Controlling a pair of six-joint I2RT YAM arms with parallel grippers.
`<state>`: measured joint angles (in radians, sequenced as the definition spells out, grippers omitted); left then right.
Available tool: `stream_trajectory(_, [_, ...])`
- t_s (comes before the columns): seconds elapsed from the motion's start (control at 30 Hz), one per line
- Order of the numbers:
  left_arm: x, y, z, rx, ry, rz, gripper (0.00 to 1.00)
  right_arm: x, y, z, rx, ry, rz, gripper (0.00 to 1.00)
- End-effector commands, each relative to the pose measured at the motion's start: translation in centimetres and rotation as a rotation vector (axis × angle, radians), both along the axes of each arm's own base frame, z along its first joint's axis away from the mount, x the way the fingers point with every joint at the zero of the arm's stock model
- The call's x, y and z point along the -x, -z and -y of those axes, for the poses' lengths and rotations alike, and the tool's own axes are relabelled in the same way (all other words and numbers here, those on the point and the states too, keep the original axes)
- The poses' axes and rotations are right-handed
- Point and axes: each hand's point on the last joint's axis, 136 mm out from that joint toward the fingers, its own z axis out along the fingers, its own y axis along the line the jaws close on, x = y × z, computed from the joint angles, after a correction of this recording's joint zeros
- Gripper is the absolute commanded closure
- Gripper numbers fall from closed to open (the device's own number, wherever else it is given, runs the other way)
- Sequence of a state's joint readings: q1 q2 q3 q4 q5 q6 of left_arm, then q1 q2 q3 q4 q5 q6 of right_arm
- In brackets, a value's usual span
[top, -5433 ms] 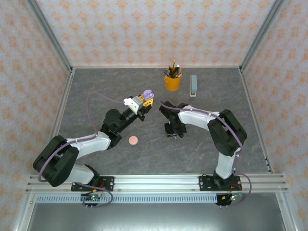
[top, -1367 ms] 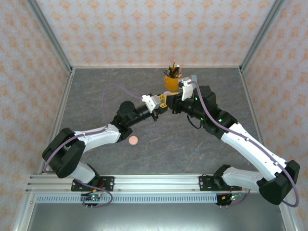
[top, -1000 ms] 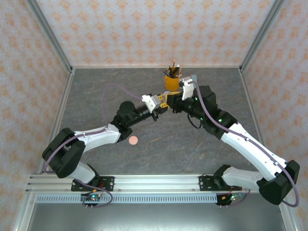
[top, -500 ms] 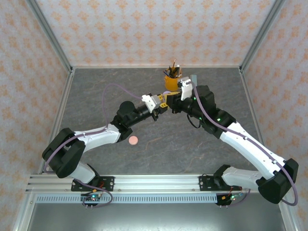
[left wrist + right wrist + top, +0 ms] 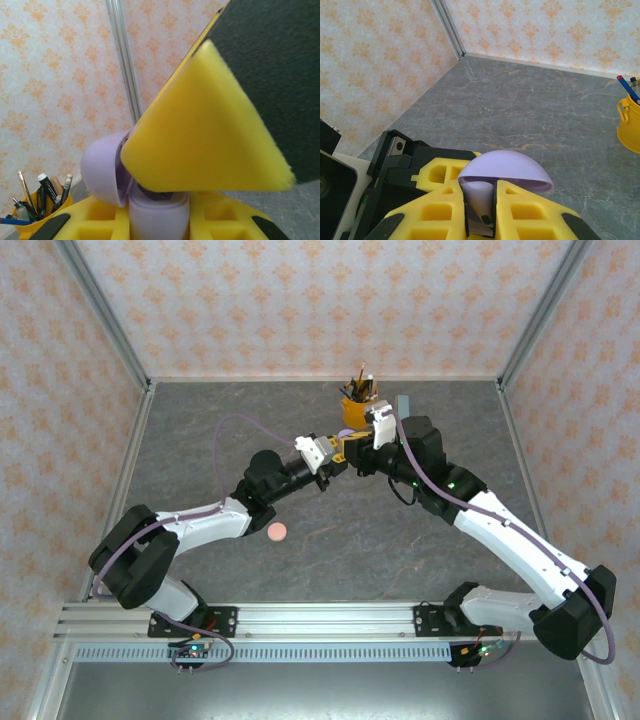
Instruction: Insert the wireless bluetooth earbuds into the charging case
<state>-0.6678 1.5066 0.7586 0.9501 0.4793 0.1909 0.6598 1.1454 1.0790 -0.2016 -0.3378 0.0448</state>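
Observation:
The lilac charging case (image 5: 159, 215) is held off the table with my left gripper (image 5: 160, 222) shut on its body. Its domed lid (image 5: 102, 172) stands open to the left. In the top view the left gripper (image 5: 335, 452) meets my right gripper (image 5: 352, 448) in front of the pencil cup. In the right wrist view my right gripper (image 5: 480, 210) is shut on a lilac earbud (image 5: 482, 200), dark tip down, just under the open lid (image 5: 505, 170). One right finger (image 5: 200, 130) hangs over the case's opening and hides its inside.
A yellow cup of pencils (image 5: 358, 408) stands just behind the two grippers. A small grey-green block (image 5: 403, 400) lies to its right. A round pink case (image 5: 277, 531) lies shut on the grey table (image 5: 200, 440), near the left forearm. Patterned walls close three sides.
The right arm came up from the table's middle to the case that the left gripper holds. Over the last second it has edged slightly left; the left arm moves slightly too.

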Motion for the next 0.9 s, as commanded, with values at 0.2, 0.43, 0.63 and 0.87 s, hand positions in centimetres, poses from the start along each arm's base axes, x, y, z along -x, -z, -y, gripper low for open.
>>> stream_trajectory(0.2, [0.2, -4.1, -0.3, 0.107, -0.016, 0.097, 1.0, 1.1, 1.3, 0.0, 0.04, -0.021, -0.083, 0.71])
stream_trajectory(0.43, [0.2, -3.9, -0.4, 0.105, -0.019, 0.094, 1.0, 0.3, -0.9, 0.8, 0.013, 0.047, -0.047, 0.62])
stream_trajectory(0.63, [0.1, -3.7, -0.3, 0.103, -0.017, 0.086, 1.0, 0.2, -3.1, 1.0, -0.032, 0.067, -0.027, 0.49])
stream_trajectory(0.87, [0.0, -3.1, -0.2, 0.104, -0.016, 0.073, 1.0, 0.5, -6.4, 1.0, -0.09, 0.061, -0.005, 0.41])
